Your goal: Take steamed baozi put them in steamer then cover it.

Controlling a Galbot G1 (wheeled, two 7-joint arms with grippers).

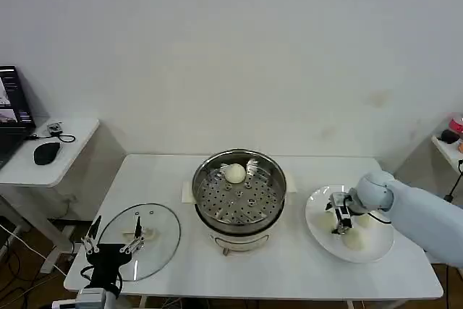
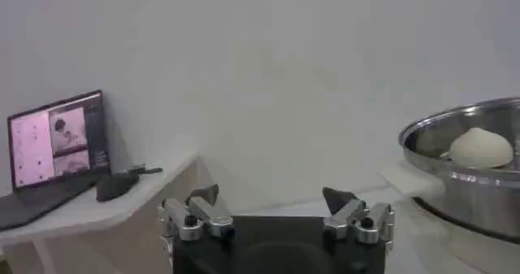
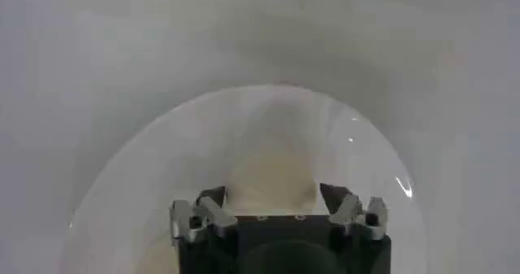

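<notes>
Over the white plate [image 1: 318, 228] at the worktop's right end, the right tool [image 1: 340, 216] is down among the baozi there, fingers spread w/ one cream bun [image 3: 272, 178] sitting between them; whether the pads touch it, can't tell. In the head view approx. two or three buns [image 1: 353, 239] lie on that plate, partly hidden by the arm. The steamer [image 1: 239, 197] stands mid-worktop, well apart from the plate, uncovered, w/ a single baozi [image 1: 235, 173] on its perforated tray toward the back. Left of it the glass lid [image 1: 155, 233] lies flat on the worktop [image 1: 289, 273]. The left tool [image 1: 112, 240] hangs at the lid's near-left edge, fingers spread, holding nothing. A side desk w/ laptop [image 2: 57, 141] stands farther left.
</notes>
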